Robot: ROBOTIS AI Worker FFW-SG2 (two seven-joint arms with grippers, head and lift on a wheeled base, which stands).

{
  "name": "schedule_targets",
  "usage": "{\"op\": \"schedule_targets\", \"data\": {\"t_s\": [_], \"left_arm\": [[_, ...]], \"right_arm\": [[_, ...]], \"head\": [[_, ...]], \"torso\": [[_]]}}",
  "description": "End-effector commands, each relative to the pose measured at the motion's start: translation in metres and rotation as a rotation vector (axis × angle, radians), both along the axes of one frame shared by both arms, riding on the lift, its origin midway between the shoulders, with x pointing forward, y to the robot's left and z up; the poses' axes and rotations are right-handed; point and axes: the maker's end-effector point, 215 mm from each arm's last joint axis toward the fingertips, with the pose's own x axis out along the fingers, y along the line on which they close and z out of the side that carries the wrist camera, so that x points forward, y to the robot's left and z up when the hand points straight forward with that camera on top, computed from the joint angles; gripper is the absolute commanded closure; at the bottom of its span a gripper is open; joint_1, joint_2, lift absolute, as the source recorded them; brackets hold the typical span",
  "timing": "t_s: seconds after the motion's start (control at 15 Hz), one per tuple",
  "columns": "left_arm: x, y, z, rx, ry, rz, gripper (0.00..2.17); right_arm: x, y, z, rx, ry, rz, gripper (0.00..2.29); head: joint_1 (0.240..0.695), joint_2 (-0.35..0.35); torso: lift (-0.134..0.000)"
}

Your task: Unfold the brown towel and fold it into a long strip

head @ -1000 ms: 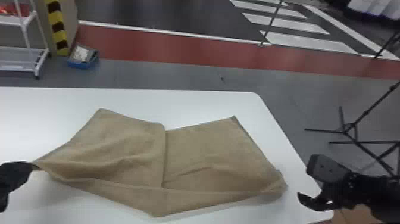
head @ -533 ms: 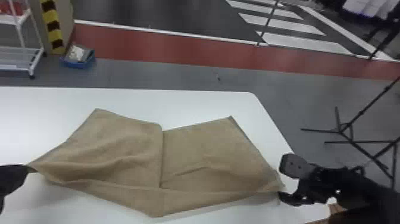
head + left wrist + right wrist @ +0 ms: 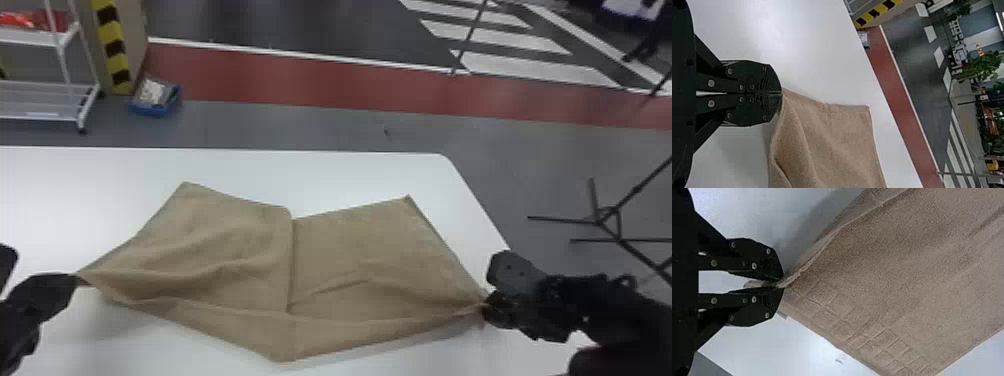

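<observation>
Brown towel (image 3: pixel 230 260), pinched in both arms' fingers (image 3: pixel 502 311)

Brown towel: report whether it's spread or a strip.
Spread, not a strip: the towel lies broad on the table, one corner in the left gripper, one in the right gripper.

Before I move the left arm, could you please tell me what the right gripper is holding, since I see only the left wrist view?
Observer: The right gripper pinches an edge of the brown towel between its fingertips.
Operator: Thank you. How does the towel's far edge look along its whole width?
Observer: It dips toward the robot in a notch near the middle.
Operator: And where is the right gripper over the table?
Observer: Close to the right edge of the white table.
</observation>
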Motion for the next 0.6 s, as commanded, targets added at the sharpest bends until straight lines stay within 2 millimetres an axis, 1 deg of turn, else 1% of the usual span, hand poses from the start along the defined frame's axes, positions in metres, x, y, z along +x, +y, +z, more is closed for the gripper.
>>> {"op": "schedule_targets", "data": {"t_s": [0.0, 0.07, 0.2, 0.33, 0.4, 0.47, 0.53], "left_arm": [[0.000, 0.002, 0.000, 0.001, -0.001, 0.003, 1.32], [0.002, 0.001, 0.003, 0.001, -0.008, 0.000, 1.32], [0.006, 0.000, 0.011, -0.001, -0.028, -0.003, 1.31], [0.010, 0.000, 0.026, -0.001, -0.058, -0.003, 1.31], [0.015, 0.002, 0.040, 0.001, -0.085, 0.003, 1.32], [0.020, 0.004, 0.054, 0.004, -0.114, 0.006, 1.32], [0.027, 0.006, 0.074, 0.008, -0.156, 0.006, 1.32]], "right_arm": [[0.000, -0.006, 0.014, 0.055, -0.035, -0.044, 2.03], [0.004, -0.005, 0.031, 0.101, -0.081, -0.052, 2.04], [0.007, 0.000, 0.072, 0.213, -0.170, -0.085, 2.04], [0.014, 0.011, 0.127, 0.330, -0.306, -0.093, 2.04], [0.017, 0.016, 0.154, 0.406, -0.368, -0.114, 2.04], [0.023, 0.021, 0.176, 0.468, -0.415, -0.136, 2.04], [0.031, 0.027, 0.199, 0.528, -0.465, -0.156, 2.04]], "head": [[0.695, -0.271], [0.695, -0.274], [0.695, -0.275], [0.695, -0.269], [0.695, -0.262], [0.695, -0.256], [0.695, -0.247]], "torso": [[-0.123], [-0.123], [-0.123], [-0.123], [-0.123], [-0.123], [-0.123]]}}
